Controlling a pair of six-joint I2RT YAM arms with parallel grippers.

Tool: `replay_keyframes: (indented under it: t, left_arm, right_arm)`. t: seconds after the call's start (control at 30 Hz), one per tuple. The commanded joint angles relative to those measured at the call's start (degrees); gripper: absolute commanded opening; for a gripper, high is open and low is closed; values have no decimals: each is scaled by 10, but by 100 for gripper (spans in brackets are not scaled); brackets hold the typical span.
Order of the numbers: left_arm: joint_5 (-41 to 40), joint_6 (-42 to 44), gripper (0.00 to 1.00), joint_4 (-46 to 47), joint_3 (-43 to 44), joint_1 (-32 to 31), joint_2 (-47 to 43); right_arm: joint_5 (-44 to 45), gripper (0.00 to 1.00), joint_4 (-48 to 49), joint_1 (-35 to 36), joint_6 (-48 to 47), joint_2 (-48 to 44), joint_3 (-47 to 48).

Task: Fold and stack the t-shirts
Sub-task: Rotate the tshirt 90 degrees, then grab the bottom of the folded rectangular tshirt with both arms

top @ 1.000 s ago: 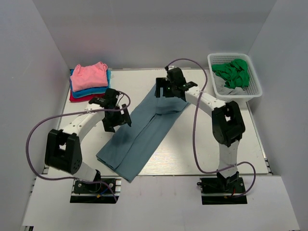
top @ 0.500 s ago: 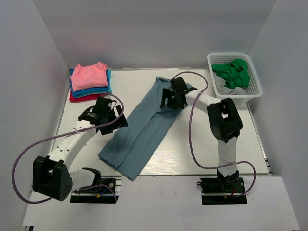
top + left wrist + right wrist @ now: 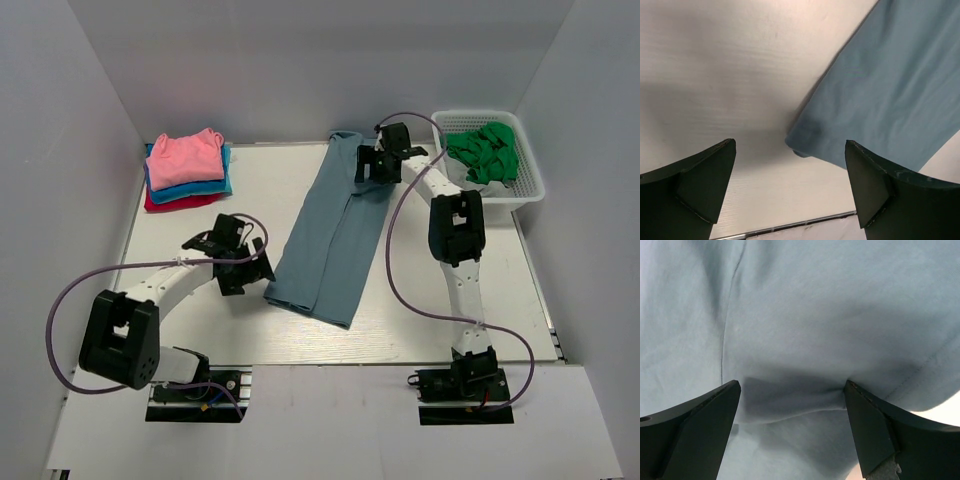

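Slate-blue t-shirt [image 3: 325, 235]: one, folded into a long strip, mid-counter [image 3: 420, 290]. It lies straighter and farther back than a second ago, probably ready for cross-folding.
Left claw [image 3: 245, 266]: spread, beside its near corner.
Right claw [image 3: 372, 165]: spread, over its far end.
Stack [image 3: 186, 172], far left: pink shirt [image 3: 185, 152], bright blue shirt [image 3: 197, 187], red shirt [image 3: 160, 201], three in all.
Basket [image 3: 530, 190]: one.
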Motion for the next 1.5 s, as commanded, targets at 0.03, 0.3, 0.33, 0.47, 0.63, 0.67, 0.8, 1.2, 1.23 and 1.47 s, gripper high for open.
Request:
replay_keyframes:
  t: [0.03, 0.3, 0.33, 0.47, 0.63, 0.67, 0.8, 1.2, 1.23, 1.47]
  left_arm:
    - [61, 6, 100, 57, -37, -4, 13]
    - [24, -6, 100, 127, -127, -21, 4]
    - [19, -14, 100, 133, -135, -22, 12]
    - [25, -14, 84, 150, -147, -28, 39]
    - [12, -39, 72, 163, -211, -46, 7]
    - [6, -39, 70, 168, -218, -46, -1]
    - [-7, -44, 56, 168, -228, -52, -19]
    - [-29, -94, 18, 177, -251, -74, -11]
    - [-29, -94, 14, 177, -251, -74, -11]
    - [-11, -107, 0, 158, -246, -86, -20]
  right_arm:
    - [-30, 90, 6, 20, -58, -68, -44]
    - [-25, 90, 142, 68, 7, -348, -343]
    - [-28, 90, 155, 73, 13, -368, -369]
    - [-21, 90, 209, 94, 61, -529, -539]
    - [9, 90, 187, 111, 100, -643, -695]
    - [9, 90, 182, 116, 103, -670, -708]
    - [-26, 90, 123, 140, 152, -718, -791]
    - [-132, 90, 203, 218, 317, -715, -940]
    - [-133, 90, 212, 222, 340, -712, -948]
    - [-150, 89, 267, 279, 401, -647, -946]
